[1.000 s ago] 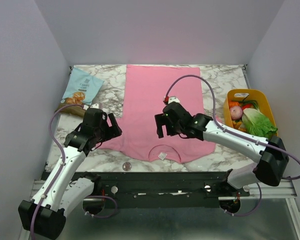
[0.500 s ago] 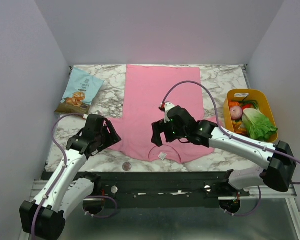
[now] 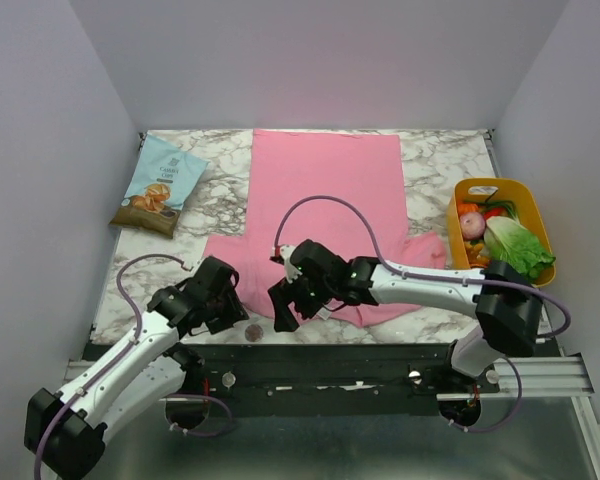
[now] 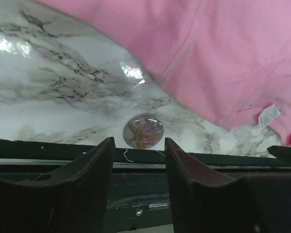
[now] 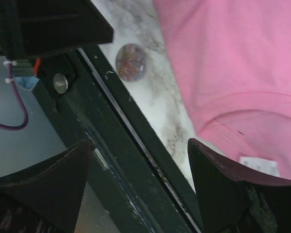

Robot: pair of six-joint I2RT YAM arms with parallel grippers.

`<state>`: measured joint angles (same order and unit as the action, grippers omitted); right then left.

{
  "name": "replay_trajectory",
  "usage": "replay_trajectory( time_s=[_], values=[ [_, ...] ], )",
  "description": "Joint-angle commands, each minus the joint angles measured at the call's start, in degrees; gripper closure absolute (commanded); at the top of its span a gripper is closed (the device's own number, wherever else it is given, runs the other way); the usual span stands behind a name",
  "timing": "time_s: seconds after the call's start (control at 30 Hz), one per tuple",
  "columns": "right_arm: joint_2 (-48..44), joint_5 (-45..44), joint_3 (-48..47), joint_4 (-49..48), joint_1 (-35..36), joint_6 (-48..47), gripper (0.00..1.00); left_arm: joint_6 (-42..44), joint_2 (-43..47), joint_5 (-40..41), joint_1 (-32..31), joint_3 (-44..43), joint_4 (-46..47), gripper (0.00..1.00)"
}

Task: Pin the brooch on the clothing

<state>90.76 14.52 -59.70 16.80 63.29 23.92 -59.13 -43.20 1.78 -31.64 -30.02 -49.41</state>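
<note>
Nothing is pinned yet. The brooch (image 3: 253,331) lies on the bench (image 3: 180,215) at its six o'clock edge, just beside the shirt (image 3: 325,190). The left fingers (image 4: 94,170) stand apart, framing it untouched. The right fingers (image 5: 218,179) gape empty at its three o'clock. Pickup and pinning remain.

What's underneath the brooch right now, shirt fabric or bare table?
Bare marble table, near its front edge. The brooch lies clear of the pink T-shirt. Its underside, with any pin, faces down and cannot be seen.
</note>
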Motion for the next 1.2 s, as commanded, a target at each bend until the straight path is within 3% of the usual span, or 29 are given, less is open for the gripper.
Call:
replay_trajectory(
  time_s=[0.0, 0.03, 0.13, 0.27, 0.8, 1.03, 1.17],
  values=[
    [4.9, 8.1, -4.2, -3.1, 1.2, -0.3, 0.16, -6.7, 1.4, 3.0, -2.1, 3.5, -2.0, 0.46],
    [5.7, 9.8, -4.4, -3.7, 1.4, -0.1, 0.25, -7.0, 2.5, 3.0, -2.2, 4.1, -2.0, 0.46],
    [9.2, 12.7, -5.7, -5.7, 1.5, 1.2, 0.36, -9.2, 4.4, 2.3, -3.0, 6.2, -1.0, 0.53],
    [13.8, 18.0, -8.0, -7.7, 1.4, 3.8, 0.44, -10.4, 4.9, 1.9, -3.3, 8.0, -0.2, 0.53],
    [25.7, 18.3, -12.9, -3.4, -1.2, 9.6, 0.44, -12.8, 5.8, 3.4, -3.9, 11.9, 5.0, 0.53],
    [28.9, 19.0, -14.5, -3.4, -1.7, 9.7, 0.56, -12.5, 3.9, 2.4, -4.0, 12.8, 7.5, 0.59],
    [30.8, 20.5, -15.7, -3.4, -1.7, 9.7, 0.57, -12.7, 3.3, 2.1, -4.1, 12.9, 8.6, 0.6]
  ],
)
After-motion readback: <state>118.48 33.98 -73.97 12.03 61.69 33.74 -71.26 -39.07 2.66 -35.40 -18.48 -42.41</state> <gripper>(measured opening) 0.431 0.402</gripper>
